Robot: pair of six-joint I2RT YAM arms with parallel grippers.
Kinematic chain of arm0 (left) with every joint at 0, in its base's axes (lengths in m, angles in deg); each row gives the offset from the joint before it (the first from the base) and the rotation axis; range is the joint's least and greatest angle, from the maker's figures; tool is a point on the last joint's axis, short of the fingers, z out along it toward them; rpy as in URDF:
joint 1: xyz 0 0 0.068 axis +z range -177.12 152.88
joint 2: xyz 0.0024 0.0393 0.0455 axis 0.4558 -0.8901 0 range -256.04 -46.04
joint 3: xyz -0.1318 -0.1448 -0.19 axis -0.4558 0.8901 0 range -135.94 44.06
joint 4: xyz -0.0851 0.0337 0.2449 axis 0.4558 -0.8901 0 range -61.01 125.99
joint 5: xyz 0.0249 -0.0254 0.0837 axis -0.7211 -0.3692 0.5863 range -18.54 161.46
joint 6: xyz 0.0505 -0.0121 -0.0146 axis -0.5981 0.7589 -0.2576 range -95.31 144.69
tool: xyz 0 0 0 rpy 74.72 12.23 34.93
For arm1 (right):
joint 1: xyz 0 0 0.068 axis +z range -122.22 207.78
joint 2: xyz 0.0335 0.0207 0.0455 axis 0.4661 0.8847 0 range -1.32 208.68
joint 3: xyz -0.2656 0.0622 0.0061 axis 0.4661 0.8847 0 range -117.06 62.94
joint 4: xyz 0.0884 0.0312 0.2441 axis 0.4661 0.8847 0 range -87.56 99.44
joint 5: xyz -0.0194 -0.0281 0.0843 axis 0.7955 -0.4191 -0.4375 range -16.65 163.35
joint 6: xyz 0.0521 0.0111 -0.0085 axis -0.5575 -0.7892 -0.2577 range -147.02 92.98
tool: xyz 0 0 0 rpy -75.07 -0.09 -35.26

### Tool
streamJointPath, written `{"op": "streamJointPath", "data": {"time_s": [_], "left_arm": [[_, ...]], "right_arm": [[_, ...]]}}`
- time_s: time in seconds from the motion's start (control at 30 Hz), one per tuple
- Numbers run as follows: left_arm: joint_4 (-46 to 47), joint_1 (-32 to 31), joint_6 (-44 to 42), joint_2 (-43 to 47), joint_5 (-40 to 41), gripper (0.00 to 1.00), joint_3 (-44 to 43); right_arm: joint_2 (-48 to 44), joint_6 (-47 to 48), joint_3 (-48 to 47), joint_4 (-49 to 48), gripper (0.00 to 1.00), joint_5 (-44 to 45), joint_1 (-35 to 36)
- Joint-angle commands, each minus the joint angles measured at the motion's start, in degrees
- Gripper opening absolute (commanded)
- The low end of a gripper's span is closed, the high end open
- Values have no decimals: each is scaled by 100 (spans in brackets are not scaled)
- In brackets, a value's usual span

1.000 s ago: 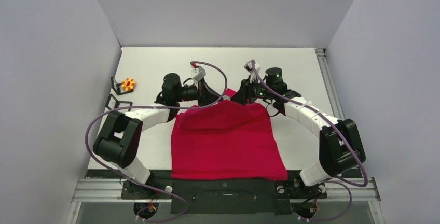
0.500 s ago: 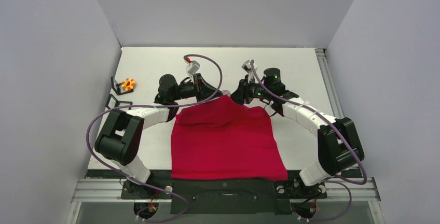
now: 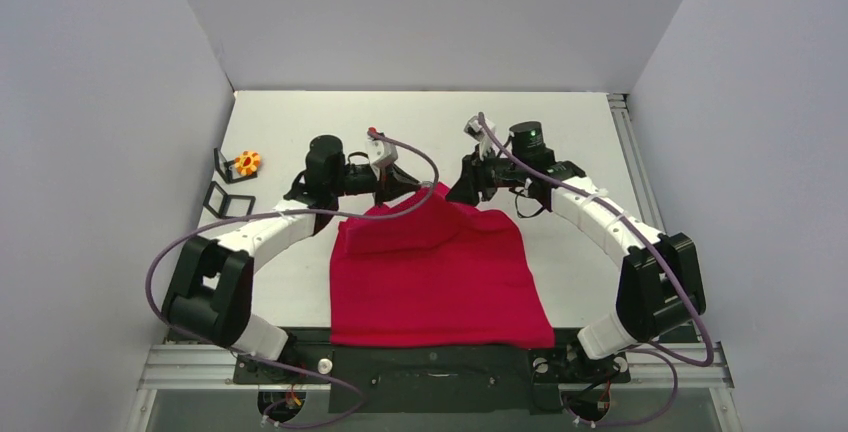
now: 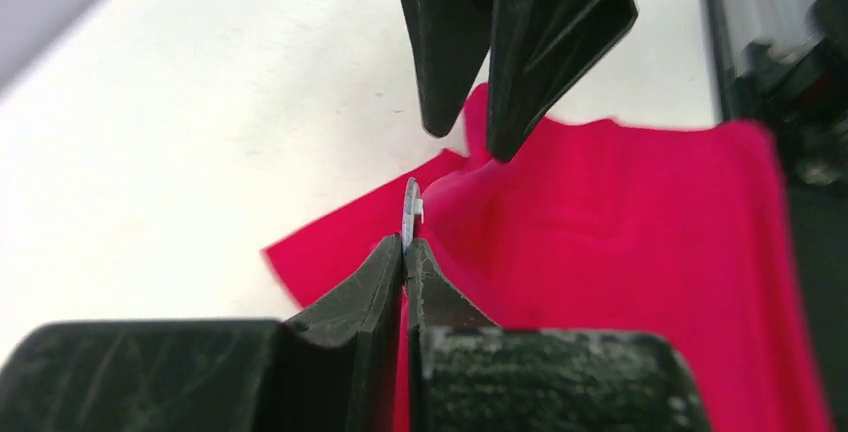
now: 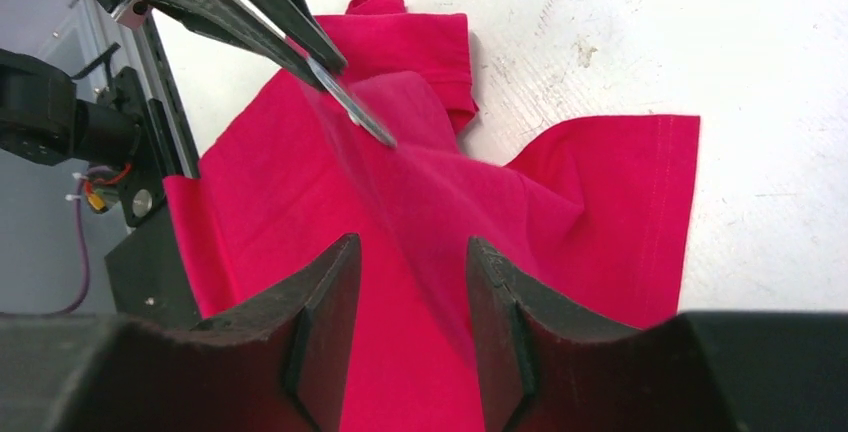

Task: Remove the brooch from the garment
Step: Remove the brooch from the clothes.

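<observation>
Pinching a thin silvery piece (image 4: 409, 210) edge-on between fingertips pressed tight together, the left gripper (image 4: 404, 248) holds it just above the far, collar end of the plain bright red short-sleeved T-shirt (image 3: 430, 282); I take this piece to be the brooch or its pin, though it is too thin to tell here; the red cloth rises in a peak to meet it, which suggests it is not yet free of the fabric. The right gripper (image 5: 412, 244) hangs close opposite, on the right of that peak, its fingers a little spread over the cloth with nothing clamped that I can see; it looks placed to pin the shirt down so the pull separates piece from fabric and does not just drag the garment along. The near part of the shirt lies flat on the white table (image 3: 300, 122), hem at the near edge; only the far end is rumpled and lifted. Well apart, at the far left, an orange flower-shaped ornament (image 3: 246, 162) sits by two small black stands (image 3: 228, 194), off the shirt; whether it belongs to the brooch I cannot tell. Tearing or lifting the whole shirt seems the risk if the cloth is not held.
</observation>
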Motion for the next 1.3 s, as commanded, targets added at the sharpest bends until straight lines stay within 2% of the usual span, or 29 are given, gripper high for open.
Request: {"op": "streamJointPath", "data": {"time_s": [0.0,0.07,0.17,0.27,0.37,0.43,0.53,0.77,0.87,1.17,1.27], "left_arm": [[-1867,-105,-3735,921,535,0,-294],[-1767,-294,-4678,1284,821,0,46],[-777,-606,-5830,1749,1554,0,999],[-92,-937,-6536,2092,1956,0,1723],[298,-1158,-7044,2267,2164,0,1986],[505,-1369,-7181,2308,2330,0,2108],[752,-1490,-7263,2329,2543,0,2211],[933,-1637,-7478,2371,2591,0,2241],[958,-1659,-7597,2369,2616,0,2234],[1058,-1706,-7796,2195,2860,0,2273],[1072,-1703,-7897,2099,2941,0,2278]], "right_arm": [[24,-1254,-325,53,41,-332,-111],[67,-2334,-247,-637,46,-453,-132],[93,-3534,-54,-1572,52,-461,-157],[202,-4722,100,-2347,55,-562,-187],[266,-5572,251,-3253,56,-700,-168],[284,-5560,277,-3242,56,-753,-98],[324,-5198,307,-2738,56,-787,14],[581,-4784,337,-2168,57,-930,264],[609,-5002,368,-2536,56,-997,283],[482,-5986,703,-3744,28,-1302,287],[427,-6239,737,-4024,23,-1358,307]]}}
